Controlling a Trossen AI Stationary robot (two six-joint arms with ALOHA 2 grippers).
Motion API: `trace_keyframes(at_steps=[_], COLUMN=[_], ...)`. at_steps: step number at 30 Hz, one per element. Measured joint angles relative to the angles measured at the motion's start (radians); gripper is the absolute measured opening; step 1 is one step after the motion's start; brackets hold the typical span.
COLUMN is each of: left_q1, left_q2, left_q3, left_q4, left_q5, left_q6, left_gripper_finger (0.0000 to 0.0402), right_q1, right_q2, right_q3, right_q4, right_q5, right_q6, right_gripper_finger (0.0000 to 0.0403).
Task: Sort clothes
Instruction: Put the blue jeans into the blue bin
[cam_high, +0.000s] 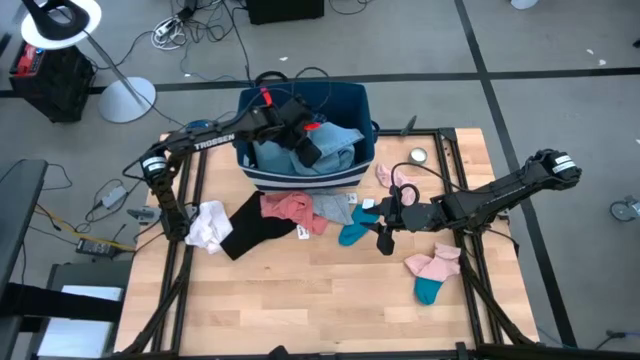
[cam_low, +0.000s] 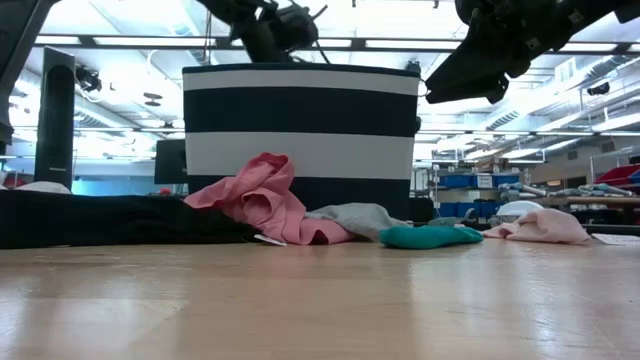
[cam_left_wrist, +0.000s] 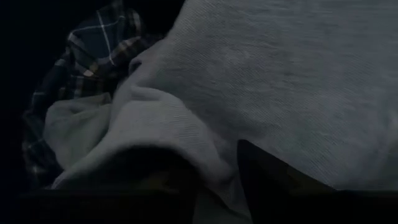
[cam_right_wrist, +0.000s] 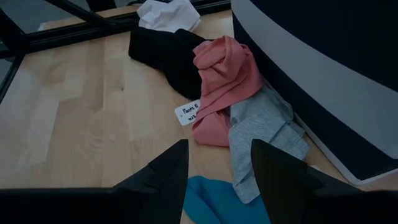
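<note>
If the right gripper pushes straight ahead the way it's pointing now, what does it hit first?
Probably the teal sock lying just ahead of the open right gripper; past it lie the grey garment and coral-pink garment. Depth is uncertain.

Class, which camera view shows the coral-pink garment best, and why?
Right wrist view: the coral-pink garment lies close and unblocked, its white tag visible. The high view shows it small beside the bin; the low view shows only its side; the left wrist view misses it.
</note>
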Motion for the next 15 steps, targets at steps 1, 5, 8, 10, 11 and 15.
trace_keyframes(at_steps=[1,5,8,10,11,15], left_q1=[-0.006,-0.055,-0.101,-0.122,-0.129,-0.139], left_q2=[0.0,-0.015,-0.05,-0.076,-0.09,-0.152], left_q3=[0.013,0.025,0.025,0.027,0.027,0.027], left_q4=[-0.016,-0.025,-0.01,-0.008,-0.009,-0.015], left_q5=[-0.001,0.005,-0.028,-0.088,-0.109,-0.128], left_q6=[0.005,0.062,0.115,0.111,0.111,0.09], left_gripper_finger=[0.0117,0.0117,0.0117,0.0117,0.0117,0.0117], right_q1=[0.0,0.0,0.0,0.0,0.0,0.0], right_q2=[0.0,0.0,0.0,0.0,0.0,0.0], right_q3=[0.0,0.0,0.0,0.0,0.0,0.0], right_q4=[0.0,-0.001,-0.003,-0.006,-0.011,-0.017], right_q5=[0.0,0.0,0.0,0.0,0.0,0.0], right_q6=[0.0,0.001,0.002,0.003,0.008,0.011], right_gripper_finger=[0.0175,0.0175,0.0175,0.0175,0.0175,0.0175])
